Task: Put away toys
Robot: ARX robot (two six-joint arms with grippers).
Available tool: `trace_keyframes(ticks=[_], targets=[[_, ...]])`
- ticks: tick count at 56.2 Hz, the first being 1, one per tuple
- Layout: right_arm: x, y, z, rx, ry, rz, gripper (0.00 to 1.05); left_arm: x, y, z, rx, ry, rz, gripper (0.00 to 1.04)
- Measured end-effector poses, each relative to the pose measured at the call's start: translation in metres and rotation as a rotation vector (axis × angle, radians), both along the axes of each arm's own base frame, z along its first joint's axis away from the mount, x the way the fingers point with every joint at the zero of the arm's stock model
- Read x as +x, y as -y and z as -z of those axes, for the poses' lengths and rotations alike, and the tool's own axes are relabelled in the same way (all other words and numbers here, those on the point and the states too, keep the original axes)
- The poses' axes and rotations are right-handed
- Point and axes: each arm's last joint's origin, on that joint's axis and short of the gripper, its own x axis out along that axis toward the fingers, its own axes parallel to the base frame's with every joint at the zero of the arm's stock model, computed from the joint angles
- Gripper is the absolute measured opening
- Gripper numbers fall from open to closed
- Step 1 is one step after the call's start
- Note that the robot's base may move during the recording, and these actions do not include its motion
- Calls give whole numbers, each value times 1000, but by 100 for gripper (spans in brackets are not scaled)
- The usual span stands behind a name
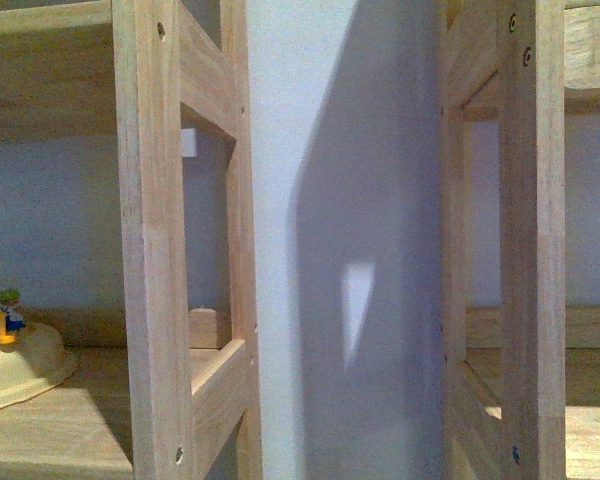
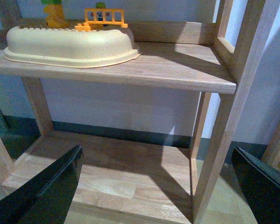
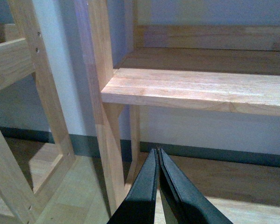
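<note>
Soft, grainy pictures (dim, bluish) with slanting shadows across the wall (image 1: 360,200).

No text, label, brand, number or sign can be read in any of the three views. The wooden shelf frames (image 1: 155,240) show only bare grain and screw heads. The cream tray (image 2: 70,46) carries no visible marking, and the small coloured toy pieces (image 2: 102,16) on it are too small and blurred to show any print. The pale wall (image 1: 330,200) bears nothing but shadow and a patch of light.
</note>
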Motion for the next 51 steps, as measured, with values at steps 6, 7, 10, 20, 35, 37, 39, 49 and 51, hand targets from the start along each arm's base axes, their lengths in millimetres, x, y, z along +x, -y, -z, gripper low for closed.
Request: trace_keyframes(ticks=[6,7,10,20,35,37,39,49,51], targets=[[0,0,7,0,4,-1,7,0,0,0,0,0,0,99],[0,0,7,0,5,0,7,0,0,0,0,0,0,99],[-1,0,7,0,8,0,7,0,0,0,0,0,0,99],[-1,0,7,0,10,0,7,0,0,0,0,0,0,99],[-1,0,7,-2,10,0,47,0,0,0,0,0,0,99],[-1,0,7,-2,10,0,52,0,0,0,0,0,0,99],[-1,0,7,-2,10,0,58,0,0,0,0,0,0,99],[-1,0,7,-2,10,0,86,0,0,0,0,0,0,99],[-1,0,7,-2,10,0,91,0,0,0,0,0,0,99]])
